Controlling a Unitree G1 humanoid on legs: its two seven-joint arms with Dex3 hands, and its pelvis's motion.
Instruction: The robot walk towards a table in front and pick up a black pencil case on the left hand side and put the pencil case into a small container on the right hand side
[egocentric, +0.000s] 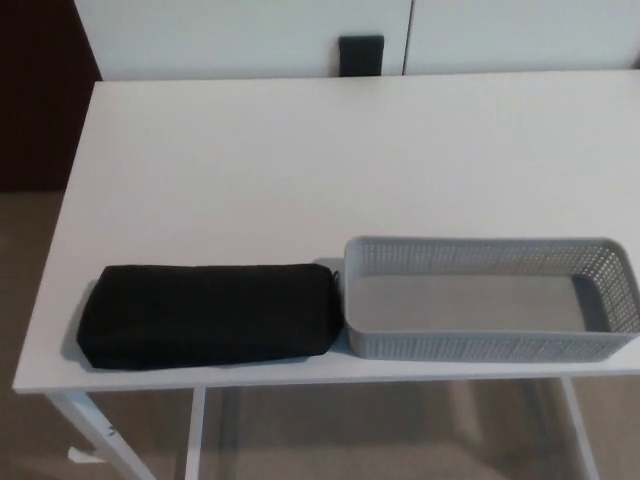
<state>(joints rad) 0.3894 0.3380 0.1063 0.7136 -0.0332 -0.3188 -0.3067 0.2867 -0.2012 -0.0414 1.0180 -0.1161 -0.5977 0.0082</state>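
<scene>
The black pencil case (208, 315) lies flat along the near edge of the white table (300, 170), on the left, its right end just beside or touching the grey mesh container (490, 345); it looks soft, light fabric, likely to sag, so a hold across its middle seems best; the container is empty; neither of the 2 hands is in view, so their state cannot be told.

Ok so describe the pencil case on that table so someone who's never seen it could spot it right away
Start at the white table and look along its near edge. On the left end lies the pencil case, a long, soft, flat black pouch set lengthwise, its right end right against the grey perforated basket. It is the only black, closed, cloth-like thing on the tabletop; the basket is grey, rigid, open and empty.
</scene>
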